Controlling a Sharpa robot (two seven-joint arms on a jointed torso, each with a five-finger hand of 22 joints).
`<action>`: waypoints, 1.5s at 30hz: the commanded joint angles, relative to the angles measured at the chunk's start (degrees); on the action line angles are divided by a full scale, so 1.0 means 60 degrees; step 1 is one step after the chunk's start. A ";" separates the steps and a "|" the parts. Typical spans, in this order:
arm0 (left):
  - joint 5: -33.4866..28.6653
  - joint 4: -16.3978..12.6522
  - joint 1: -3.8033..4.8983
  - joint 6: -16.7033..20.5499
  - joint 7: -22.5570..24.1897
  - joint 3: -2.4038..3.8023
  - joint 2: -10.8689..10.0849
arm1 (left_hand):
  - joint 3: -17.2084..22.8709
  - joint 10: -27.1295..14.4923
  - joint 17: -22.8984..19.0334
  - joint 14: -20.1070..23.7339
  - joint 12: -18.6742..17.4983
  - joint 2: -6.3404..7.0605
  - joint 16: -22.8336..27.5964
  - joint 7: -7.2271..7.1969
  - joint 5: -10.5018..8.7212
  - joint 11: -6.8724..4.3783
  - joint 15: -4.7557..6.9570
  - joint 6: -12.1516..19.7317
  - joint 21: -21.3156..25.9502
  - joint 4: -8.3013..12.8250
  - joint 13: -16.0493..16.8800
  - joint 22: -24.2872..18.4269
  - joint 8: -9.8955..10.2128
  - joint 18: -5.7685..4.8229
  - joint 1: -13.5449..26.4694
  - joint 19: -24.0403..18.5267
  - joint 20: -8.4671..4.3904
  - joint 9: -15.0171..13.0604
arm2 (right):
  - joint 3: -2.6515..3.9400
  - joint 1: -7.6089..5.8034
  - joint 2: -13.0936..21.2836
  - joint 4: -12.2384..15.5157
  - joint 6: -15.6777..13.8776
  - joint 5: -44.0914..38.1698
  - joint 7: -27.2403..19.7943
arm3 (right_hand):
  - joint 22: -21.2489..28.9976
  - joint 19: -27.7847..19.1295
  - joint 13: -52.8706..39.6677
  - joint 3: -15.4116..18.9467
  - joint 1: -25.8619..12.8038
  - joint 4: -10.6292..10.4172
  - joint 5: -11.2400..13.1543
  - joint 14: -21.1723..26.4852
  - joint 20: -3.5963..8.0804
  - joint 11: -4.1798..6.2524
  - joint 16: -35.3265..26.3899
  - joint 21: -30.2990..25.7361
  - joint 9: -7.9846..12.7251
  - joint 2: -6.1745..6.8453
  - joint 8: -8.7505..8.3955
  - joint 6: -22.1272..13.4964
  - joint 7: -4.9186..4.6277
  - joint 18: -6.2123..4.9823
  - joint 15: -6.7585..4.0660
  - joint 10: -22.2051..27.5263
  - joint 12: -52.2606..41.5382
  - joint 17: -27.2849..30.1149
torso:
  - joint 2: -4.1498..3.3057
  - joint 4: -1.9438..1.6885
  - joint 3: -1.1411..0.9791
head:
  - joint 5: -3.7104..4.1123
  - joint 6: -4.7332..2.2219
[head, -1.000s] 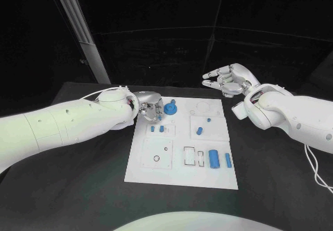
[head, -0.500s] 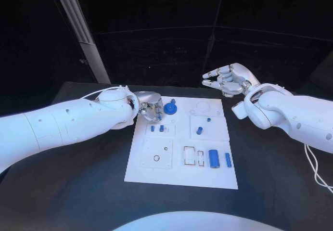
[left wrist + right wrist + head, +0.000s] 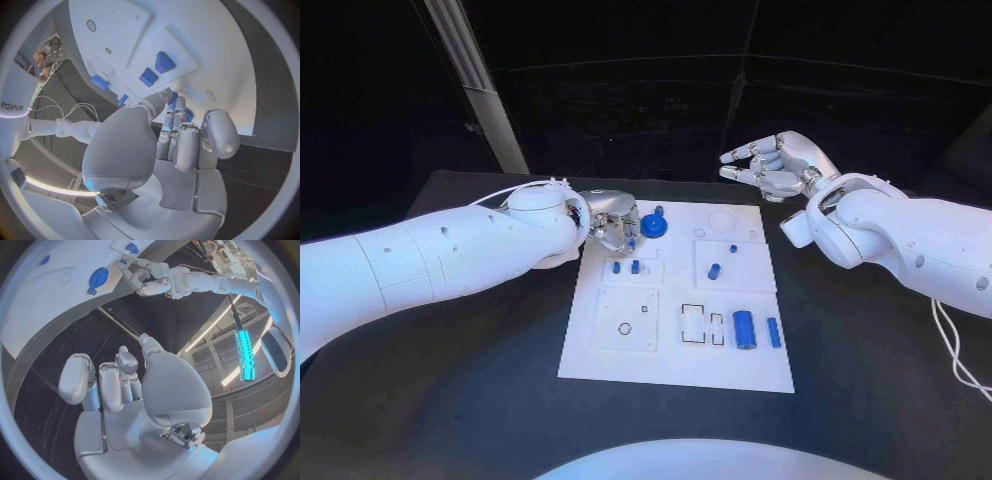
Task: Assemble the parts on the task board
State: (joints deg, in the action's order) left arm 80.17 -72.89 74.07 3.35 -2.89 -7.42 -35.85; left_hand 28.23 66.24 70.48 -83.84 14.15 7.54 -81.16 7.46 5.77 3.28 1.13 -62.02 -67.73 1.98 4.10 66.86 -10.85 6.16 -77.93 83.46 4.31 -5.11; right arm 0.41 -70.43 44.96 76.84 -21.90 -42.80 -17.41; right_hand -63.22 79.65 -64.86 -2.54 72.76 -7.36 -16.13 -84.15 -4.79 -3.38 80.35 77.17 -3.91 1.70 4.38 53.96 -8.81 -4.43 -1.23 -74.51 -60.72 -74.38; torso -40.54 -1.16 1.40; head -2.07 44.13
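Note:
The white task board (image 3: 672, 345) lies in the middle of the black table. My left hand (image 3: 607, 225) hovers at the board's far left corner, fingers curled, and pinches a small blue part (image 3: 173, 96) at its fingertips. A round blue disc (image 3: 655, 226) sits just right of that hand. Two small blue pieces (image 3: 626, 267) stand nearer on the board, also in the left wrist view (image 3: 156, 70). My right hand (image 3: 776, 165) hangs raised beyond the far right corner, fingers half curled and apart, holding nothing. The right wrist view looks past this hand (image 3: 125, 390) to the left hand (image 3: 150, 282) and disc (image 3: 99, 276).
More blue parts lie on the board: a short peg (image 3: 714, 270), a tiny piece (image 3: 733, 248) and two cylinders (image 3: 757, 330) near the right edge. Rectangular slots (image 3: 701, 324) and a small ring (image 3: 625, 328) mark the near half. A pale pole (image 3: 473, 80) stands at the back left.

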 commanded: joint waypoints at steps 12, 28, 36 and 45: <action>-0.0024 0.0044 0.0005 -0.0142 -0.0045 -0.0001 0.0023 | 0.0054 -0.0079 -0.0037 -0.0394 -0.0151 0.0068 0.0026 0.0017 -0.0031 0.0098 -0.0023 0.0184 0.0035 -0.0020 -0.0006 -0.0007 0.0147 -0.0139 0.0161 0.0006 0.0042 0.0058 | 0.0006 -0.0016 -0.0017 0.0004 0.0057 0.0034 -0.0092 | 0.0009 -0.0039 -0.0009 0.0057 -0.0021 0.0007 -0.0040 -0.0422 0.0001 0.0004 -0.0059 -0.0048 -0.0013 -0.0103 0.0054 0.0000 0.0045 -0.0099 0.0008 0.0023 0.0019 0.0008 | 0.0005 -0.0006 -0.0001 | 0.0031 0.0028; -0.0027 0.0016 0.0005 -0.0105 -0.0005 -0.0002 -0.0066 | -0.0071 -0.0676 -0.0245 -0.0342 -0.0536 0.0442 0.0094 0.0084 -0.0007 0.0247 -0.0142 0.0861 0.0261 -0.0043 -0.0038 -0.0174 0.0778 -0.0096 0.0433 -0.0081 0.0148 0.0240 | 0.0005 -0.0016 -0.0005 -0.0010 0.0060 0.0034 -0.0090 | 0.0009 -0.0039 -0.0009 0.0057 -0.0021 0.0007 -0.0040 -0.0422 0.0001 0.0004 -0.0059 -0.0048 -0.0013 -0.0103 0.0054 0.0000 0.0045 -0.0099 0.0008 0.0023 0.0019 0.0008 | 0.0007 -0.0007 0.0004 | 0.0035 0.0039; -0.0179 0.0004 0.0004 0.0029 0.0022 -0.0002 -0.0116 | -0.0142 -0.0825 -0.0289 -0.0331 -0.0597 0.0494 0.0109 0.0114 -0.0002 0.0286 -0.0169 0.0983 0.0353 -0.0039 -0.0037 -0.0252 0.0895 -0.0078 0.0452 -0.0109 0.0176 0.0240 | 0.0005 -0.0016 -0.0006 -0.0020 0.0065 0.0034 -0.0092 | 0.0009 -0.0039 -0.0009 0.0057 -0.0021 0.0007 -0.0040 -0.0422 0.0001 0.0004 -0.0059 -0.0048 -0.0013 -0.0103 0.0054 0.0000 0.0045 -0.0099 0.0008 0.0023 0.0019 0.0008 | 0.0005 -0.0011 0.0003 | 0.0032 0.0030; -0.0547 -0.0114 0.0002 0.0541 0.0248 0.0002 -0.0424 | -0.0208 -0.0929 -0.0354 -0.0317 -0.0623 0.0522 0.0133 0.0143 0.0006 0.0311 -0.0190 0.1068 0.0482 -0.0026 -0.0031 -0.0370 0.0978 -0.0050 0.0442 -0.0144 0.0196 0.0239 | 0.0004 -0.0016 0.0033 -0.0173 0.0683 -0.0311 0.0499 | 0.1806 -0.0807 0.2381 -0.0025 0.0178 0.0133 -0.0036 0.0024 -0.0007 -0.0036 -0.1182 -0.1074 -0.0006 -0.0163 0.0036 -0.0058 0.0030 -0.0415 0.0025 0.1885 0.2988 0.1426 | 0.0009 -0.0016 0.0016 | 0.0050 -0.0021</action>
State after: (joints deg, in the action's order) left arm 79.00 -73.36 74.01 4.04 -2.64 -7.45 -38.06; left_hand 27.26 61.01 68.42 -84.05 10.81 10.25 -80.67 8.27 5.77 5.22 0.49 -56.09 -65.05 1.82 3.96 64.78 -5.16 6.17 -75.22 82.70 5.06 -3.71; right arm 0.41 -70.43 45.02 76.03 -20.88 -43.03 -16.74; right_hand -54.88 75.92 -54.60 -2.52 73.24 -6.89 -16.13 -84.15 -4.85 -3.52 75.01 72.21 -3.91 0.77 4.38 53.96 -8.81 -6.29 -1.23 -66.37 -47.92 -67.96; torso -40.50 -1.21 1.44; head -1.86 44.18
